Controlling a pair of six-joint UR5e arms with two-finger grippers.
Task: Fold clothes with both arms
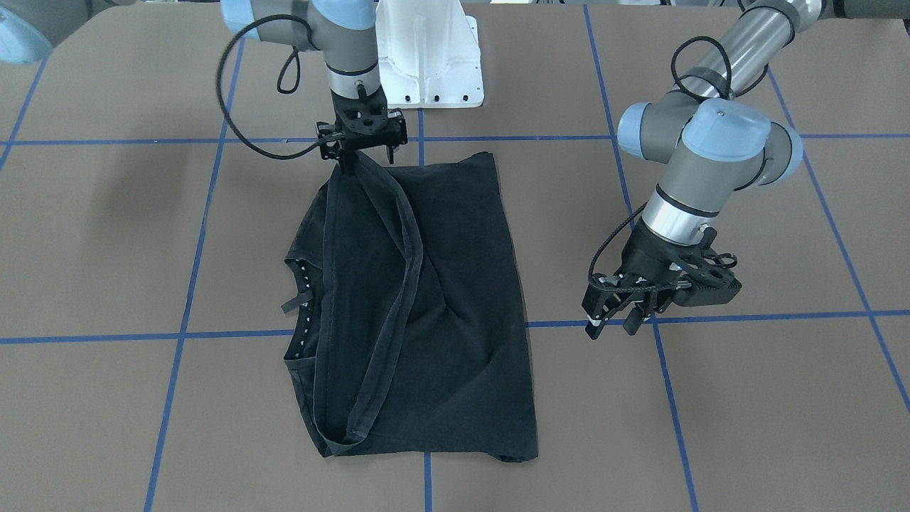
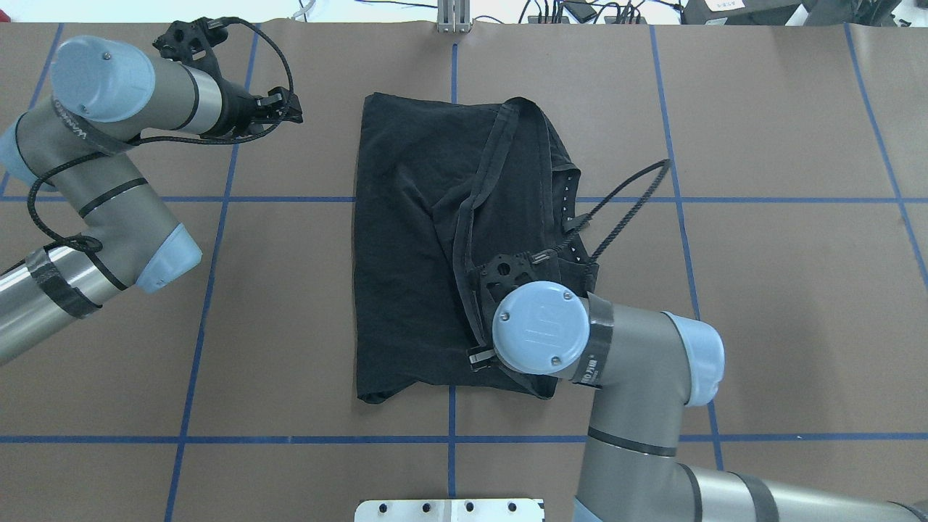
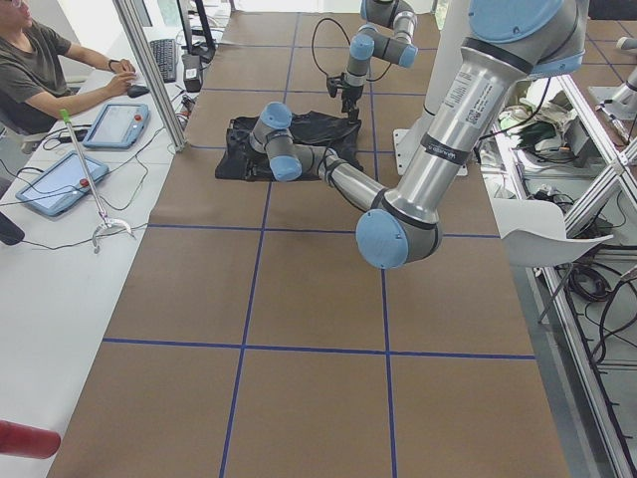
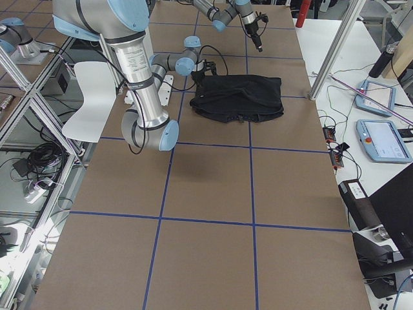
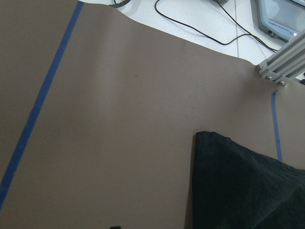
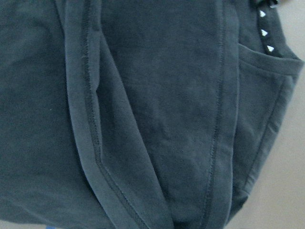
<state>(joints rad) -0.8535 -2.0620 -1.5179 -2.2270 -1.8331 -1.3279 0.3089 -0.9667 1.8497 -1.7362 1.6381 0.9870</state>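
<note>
Exterior front-facing coverage was dominated by the black T-shirt (image 1: 455, 284), which was laid on the middle of the brown tabletop (image 1: 746, 412) as a roughly rectangular, folded shape, across a crossing of the blue tape lines (image 1: 675, 419). The right end effector (image 1: 350, 165) was seen at the shirt's corner nearest the white pedestal base (image 1: 430, 64), its fingers open over the hem band (image 1: 409, 242). That band lay on the fabric and was draped in a long loop down to the end of the shirt farthest from the robot. The neckband (image 1: 304, 284), dotted white on its inside, was exposed along the shirt's edge on the robot's right side. From overhead, the right arm (image 2: 638, 377) was seen with its wrist directly over that near corner, so the open fingers were hidden there. The right wrist-mounted view was filled with dark cloth, the stitched hem and three white dots. The left end effector (image 1: 611, 328) was held off to the robot's left of the shirt, well apart from it and raised above the tabletop, its fingers spread with nothing between them. In the left wrist-mounted view bare tabletop, one corner of the shirt and a white side desk with cables were shown. In the exterior left view a person (image 3: 40, 70) was seated at a side desk (image 3: 40, 279) beside the tabletop.
</note>
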